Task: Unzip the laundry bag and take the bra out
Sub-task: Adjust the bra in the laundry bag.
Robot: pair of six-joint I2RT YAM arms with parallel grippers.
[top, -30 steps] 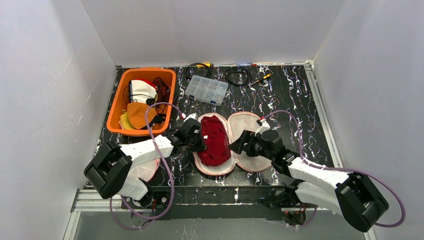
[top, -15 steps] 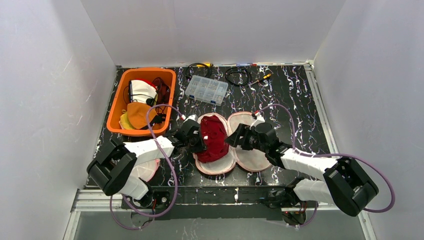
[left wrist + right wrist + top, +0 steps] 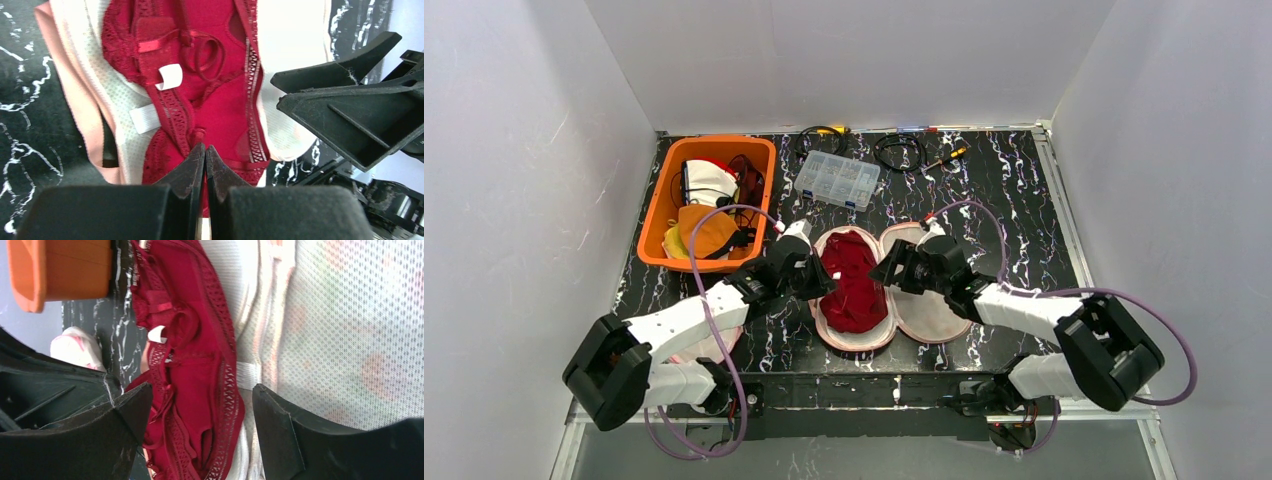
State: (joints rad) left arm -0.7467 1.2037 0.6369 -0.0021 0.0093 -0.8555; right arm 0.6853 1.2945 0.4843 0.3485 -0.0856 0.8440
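Pink-rimmed white mesh laundry bag [image 3: 929, 312]: unzipped, lying open. Red lace bra [image 3: 852, 285]: not yet removed. Left gripper [image 3: 204, 147] fingers clenched at the bra; right gripper [image 3: 202, 390] fingers spread

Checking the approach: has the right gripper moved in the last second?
Yes. The right gripper shifted left and away from the bases, nearer the clear parts box.
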